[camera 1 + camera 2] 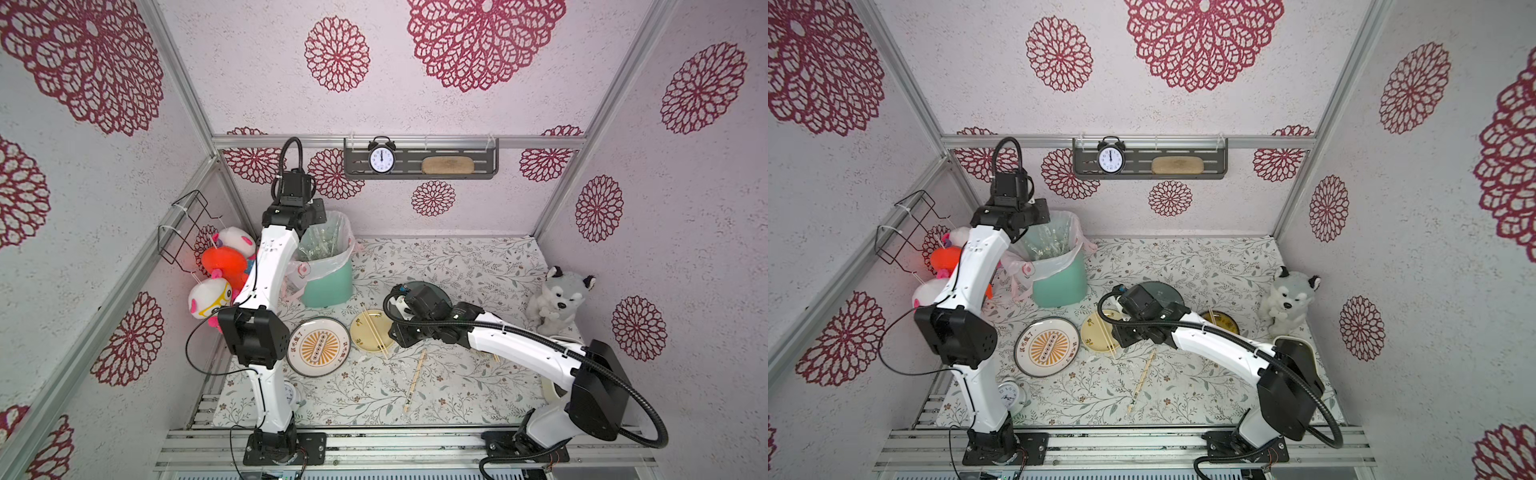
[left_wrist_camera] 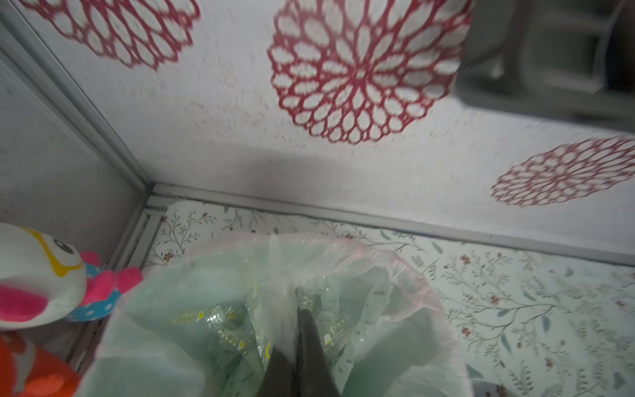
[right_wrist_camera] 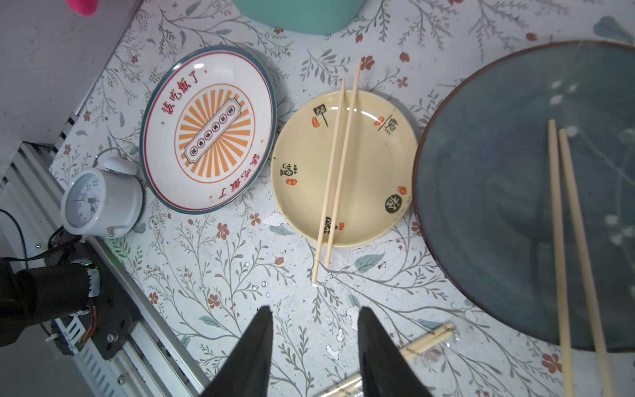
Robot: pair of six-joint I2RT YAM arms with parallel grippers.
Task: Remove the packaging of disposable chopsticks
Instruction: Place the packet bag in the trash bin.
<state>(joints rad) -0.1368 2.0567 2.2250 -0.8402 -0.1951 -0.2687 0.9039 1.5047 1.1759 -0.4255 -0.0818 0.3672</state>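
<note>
- On the flowered tablecloth near the front edge, one wrapped pair (image 1: 415, 380) of disposable chopsticks is lying sealed in its packaging (image 3: 426, 340), with dark print showing at one end. This pair is the work remaining.
- Three bare pairs are resting on plates. One pair (image 3: 338, 165) is lying across the yellow plate (image 3: 374, 165) and another pair (image 3: 567, 240) on the dark blue plate (image 3: 481, 172). A third pair (image 1: 1212, 316) is showing in a top view on the brown plate (image 1: 1227, 322).
- The right gripper (image 3: 314, 309) is hanging well above the wrapped pair with its jaws standing apart and empty, probably lining up the last pickup.
- The left gripper (image 2: 296, 326) is hovering over the green bin (image 1: 328, 286), above the discarded sleeves (image 1: 322, 243). Its fingers are appearing close together, but blur is hiding whether film is pinched.
- The sunburst plate (image 1: 320, 347) is sitting empty, likely awaiting the fourth pair.
</note>
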